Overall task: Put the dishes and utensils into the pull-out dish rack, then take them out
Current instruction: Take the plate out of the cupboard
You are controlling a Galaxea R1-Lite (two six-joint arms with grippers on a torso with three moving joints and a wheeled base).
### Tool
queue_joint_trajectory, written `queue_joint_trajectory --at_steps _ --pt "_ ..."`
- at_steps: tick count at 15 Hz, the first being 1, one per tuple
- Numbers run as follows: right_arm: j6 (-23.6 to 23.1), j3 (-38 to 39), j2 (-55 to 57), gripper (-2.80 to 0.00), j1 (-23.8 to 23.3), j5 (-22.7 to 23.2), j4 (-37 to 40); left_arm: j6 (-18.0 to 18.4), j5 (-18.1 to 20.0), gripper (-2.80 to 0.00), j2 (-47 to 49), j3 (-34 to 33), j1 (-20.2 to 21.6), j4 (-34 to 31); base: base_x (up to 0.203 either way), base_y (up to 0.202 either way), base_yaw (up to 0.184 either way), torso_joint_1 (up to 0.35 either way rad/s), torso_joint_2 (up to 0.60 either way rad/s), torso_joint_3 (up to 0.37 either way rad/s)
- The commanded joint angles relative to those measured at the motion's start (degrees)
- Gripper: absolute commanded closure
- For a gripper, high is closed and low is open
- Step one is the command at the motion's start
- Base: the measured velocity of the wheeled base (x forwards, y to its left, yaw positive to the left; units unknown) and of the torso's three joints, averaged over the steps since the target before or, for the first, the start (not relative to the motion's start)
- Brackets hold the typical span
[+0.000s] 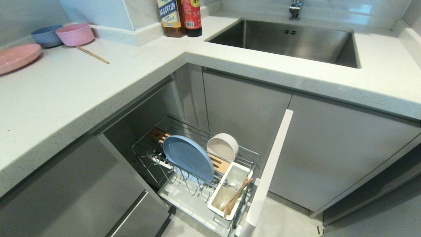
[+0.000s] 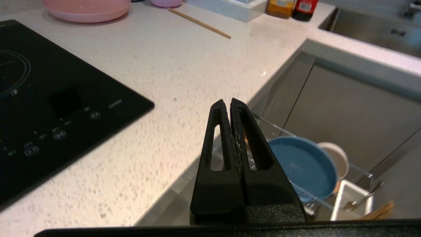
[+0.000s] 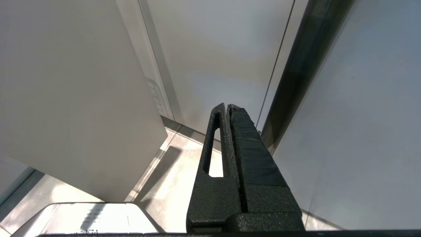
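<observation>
The pull-out dish rack (image 1: 252, 155) stands pulled out under the counter corner. In it the pale blue plate (image 1: 187, 157) stands on edge and the cream bowl (image 1: 223, 146) lies on its side behind it. The white utensil cup (image 1: 217, 199) holds the chopsticks (image 1: 235, 197) and the fork (image 2: 361, 198). My left gripper (image 2: 228, 102) is shut and empty, held over the counter edge above the rack, with the plate (image 2: 301, 166) and the bowl (image 2: 338, 158) below it. My right gripper (image 3: 227, 107) is shut and empty, parked low beside the cabinet fronts. Neither arm shows in the head view.
On the counter lie a pink plate (image 1: 16, 57), a pink bowl (image 1: 75, 34), a blue bowl (image 1: 46, 35) and a single wooden stick (image 1: 93, 55). A black cooktop (image 2: 49, 102) is set into the counter. Two bottles (image 1: 179, 16) and the sink (image 1: 289, 41) are behind.
</observation>
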State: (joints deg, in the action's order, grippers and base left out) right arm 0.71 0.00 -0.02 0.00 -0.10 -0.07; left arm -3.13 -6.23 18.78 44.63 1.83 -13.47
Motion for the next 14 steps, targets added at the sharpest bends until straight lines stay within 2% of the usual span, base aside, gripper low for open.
queue_joint_trajectory --at_steps 1,3,5,9,12,14 --pt "0.0 0.1 0.0 0.00 0.0 0.0 0.0 1.5 0.1 0.00 -8.2 -9.9 -0.4 4.7 0.000 0.000 0.000 0.000 0.00 0.000" --pt "0.0 0.1 0.0 0.00 0.0 0.0 0.0 3.7 2.3 0.00 -15.1 -20.2 -1.0 10.8 0.000 0.000 0.000 0.000 0.00 0.000" --pt "0.0 0.1 0.0 0.00 0.0 0.0 0.0 5.5 5.5 0.00 -18.8 -27.6 -1.3 15.6 0.000 0.000 0.000 0.000 0.00 0.000" --pt "0.0 0.1 0.0 0.00 0.0 0.0 0.0 5.9 7.4 0.00 -18.8 -37.9 -1.5 20.9 0.000 0.000 0.000 0.000 0.00 0.000" --pt "0.0 0.0 0.0 0.00 0.0 0.0 0.0 4.8 8.1 0.00 -18.8 -46.3 -1.5 28.3 0.000 0.000 0.000 0.000 0.00 0.000" --pt "0.0 0.1 0.0 0.00 0.0 0.0 0.0 1.5 8.8 0.00 -18.8 -46.2 -1.5 23.3 0.000 0.000 0.000 0.000 0.00 0.000"
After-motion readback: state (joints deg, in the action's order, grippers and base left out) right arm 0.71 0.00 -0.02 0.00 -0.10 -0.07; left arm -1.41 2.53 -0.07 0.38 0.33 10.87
